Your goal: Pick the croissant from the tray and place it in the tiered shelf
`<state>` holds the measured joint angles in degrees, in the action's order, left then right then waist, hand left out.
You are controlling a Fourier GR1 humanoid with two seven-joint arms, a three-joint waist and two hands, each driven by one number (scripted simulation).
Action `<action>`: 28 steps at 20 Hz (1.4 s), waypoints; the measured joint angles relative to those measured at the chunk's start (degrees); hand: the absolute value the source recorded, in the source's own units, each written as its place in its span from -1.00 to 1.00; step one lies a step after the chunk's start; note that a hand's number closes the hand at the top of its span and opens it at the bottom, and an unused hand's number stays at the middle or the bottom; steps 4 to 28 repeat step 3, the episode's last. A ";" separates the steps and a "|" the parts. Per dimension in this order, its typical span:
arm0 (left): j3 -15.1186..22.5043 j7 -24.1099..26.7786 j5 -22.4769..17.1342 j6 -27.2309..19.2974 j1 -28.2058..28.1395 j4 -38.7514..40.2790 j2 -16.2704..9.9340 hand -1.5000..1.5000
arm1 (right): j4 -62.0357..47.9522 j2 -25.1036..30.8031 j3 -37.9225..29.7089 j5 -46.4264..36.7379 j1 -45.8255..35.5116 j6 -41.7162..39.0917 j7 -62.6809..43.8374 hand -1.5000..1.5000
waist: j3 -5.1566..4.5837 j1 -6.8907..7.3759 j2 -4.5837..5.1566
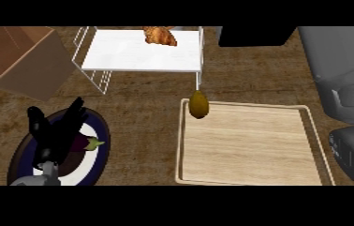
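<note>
At the near left edge, the left hand (59, 129) is hovering with its fingers straight and spread, holding nothing, over a dark round plate (97, 164) that is carrying a small purple vegetable (88, 143). The right hand is not showing anywhere, so I cannot tell how it is standing. To the right, the wooden tray (249, 147) is lying on the brown surface (256, 77), and a small brown fruit (198, 104) is sitting at its far left corner. Farther back, the croissant (160, 36) is already resting on the white shelf (138, 51), close to its far rim. I am judging that any nudge there could be tipping it off the back, since it is lying so near the edge.
</note>
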<state>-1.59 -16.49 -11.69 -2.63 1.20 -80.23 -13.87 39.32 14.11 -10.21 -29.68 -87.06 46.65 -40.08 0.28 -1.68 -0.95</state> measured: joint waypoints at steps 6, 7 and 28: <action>-0.24 -0.61 -0.02 -0.38 -0.41 -0.56 0.17 0.00 | 7.92 1.82 0.39 1.64 5.23 -3.58 -1.58 -1.00 | 0.00 -0.39 -0.10; -0.24 -0.61 -0.02 -0.38 -0.41 -0.56 0.17 0.00 | 7.92 1.82 0.39 1.64 5.23 -3.58 -1.58 -1.00 | 0.00 -0.39 -0.10; -0.24 -0.61 -0.02 -0.38 -0.41 -0.56 0.17 0.00 | 7.92 1.82 0.39 1.64 5.23 -3.58 -1.58 -1.00 | 0.00 -0.39 -0.10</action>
